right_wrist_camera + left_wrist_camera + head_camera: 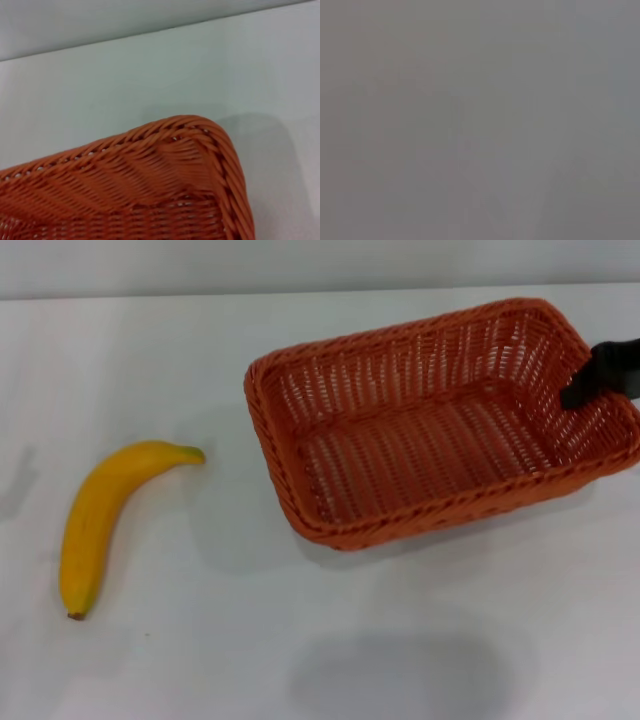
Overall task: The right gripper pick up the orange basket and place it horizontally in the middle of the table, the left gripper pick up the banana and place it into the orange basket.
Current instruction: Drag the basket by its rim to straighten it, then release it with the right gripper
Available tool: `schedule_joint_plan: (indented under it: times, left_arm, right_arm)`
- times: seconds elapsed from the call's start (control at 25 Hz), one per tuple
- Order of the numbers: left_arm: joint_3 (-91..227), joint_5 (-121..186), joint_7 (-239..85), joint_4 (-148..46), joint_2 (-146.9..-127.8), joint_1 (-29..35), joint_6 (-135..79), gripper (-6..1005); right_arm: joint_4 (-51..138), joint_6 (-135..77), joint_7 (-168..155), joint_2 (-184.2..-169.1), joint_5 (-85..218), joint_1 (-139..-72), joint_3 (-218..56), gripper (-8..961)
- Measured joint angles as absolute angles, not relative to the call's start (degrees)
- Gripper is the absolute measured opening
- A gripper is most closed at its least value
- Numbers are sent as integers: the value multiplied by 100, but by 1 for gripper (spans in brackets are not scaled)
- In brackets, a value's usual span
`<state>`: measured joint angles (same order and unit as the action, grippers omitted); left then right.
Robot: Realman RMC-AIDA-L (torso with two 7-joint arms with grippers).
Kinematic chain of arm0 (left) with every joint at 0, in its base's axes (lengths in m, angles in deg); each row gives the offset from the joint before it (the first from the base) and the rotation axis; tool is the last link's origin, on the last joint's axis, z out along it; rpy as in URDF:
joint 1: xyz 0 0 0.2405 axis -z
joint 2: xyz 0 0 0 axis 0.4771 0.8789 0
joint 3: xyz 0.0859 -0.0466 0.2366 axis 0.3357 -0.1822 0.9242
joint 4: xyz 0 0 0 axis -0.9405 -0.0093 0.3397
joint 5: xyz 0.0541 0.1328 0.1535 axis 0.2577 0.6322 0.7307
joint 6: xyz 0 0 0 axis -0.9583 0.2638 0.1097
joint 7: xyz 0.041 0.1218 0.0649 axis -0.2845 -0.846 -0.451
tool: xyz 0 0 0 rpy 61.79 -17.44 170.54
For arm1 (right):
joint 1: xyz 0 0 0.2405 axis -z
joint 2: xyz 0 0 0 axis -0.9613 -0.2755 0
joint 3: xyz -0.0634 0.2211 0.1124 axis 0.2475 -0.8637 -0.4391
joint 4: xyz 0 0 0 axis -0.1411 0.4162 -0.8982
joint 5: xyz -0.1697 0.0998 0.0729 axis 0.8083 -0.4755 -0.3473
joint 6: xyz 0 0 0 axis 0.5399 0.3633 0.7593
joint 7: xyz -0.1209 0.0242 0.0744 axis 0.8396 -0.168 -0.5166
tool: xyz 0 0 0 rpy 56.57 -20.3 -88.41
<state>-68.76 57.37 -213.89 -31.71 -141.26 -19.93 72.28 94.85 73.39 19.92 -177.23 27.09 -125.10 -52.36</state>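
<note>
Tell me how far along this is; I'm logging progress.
Nothing looks finished. In hand: the right gripper is at the right end wall of the basket, which sits askew, right of the table's middle. Left: setting the basket straight in the middle, then loading the banana, which lies untouched on the left. The left gripper is out of sight.

Bare white table (400,640); plain wall; likely a lab.

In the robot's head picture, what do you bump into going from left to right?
banana → orange basket → right hand, at the basket's right end
</note>
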Motion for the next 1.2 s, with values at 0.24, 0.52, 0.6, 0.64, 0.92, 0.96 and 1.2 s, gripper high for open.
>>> schedule_joint_plan:
  times: [0.24,0.52,0.6,0.64,0.92,0.96,1.2]
  left_arm:
    - [-6900,5737,-21416,-3135,-14123,-2005,7232,862]
    - [-6911,5758,-21427,-3095,-14119,-2023,7207,862]
    - [-6911,5759,-21428,-3094,-14119,-2027,7206,861]
    - [-6911,5760,-21428,-3094,-14119,-2029,7205,861]
    - [-6926,5761,-21445,-3096,-14119,-2026,7190,861]
    - [-6927,5761,-21446,-3097,-14119,-2022,7184,860]
    - [-6912,5759,-21447,-3099,-14119,-2005,7140,860]
  right_arm:
    - [9848,7223,1739,-17918,2669,-12180,-4978,153]
    - [10212,6822,1260,-17930,2239,-11742,-4426,161]
    - [10346,6728,1166,-17931,2122,-11634,-4307,163]
    - [10372,6705,1145,-17931,2075,-11608,-4273,164]
    - [10189,6682,1117,-17893,1927,-11569,-3926,172]
    - [10178,6692,1120,-17893,1928,-11571,-3894,173]
    - [9979,6770,1124,-17873,1925,-11584,-3808,182]
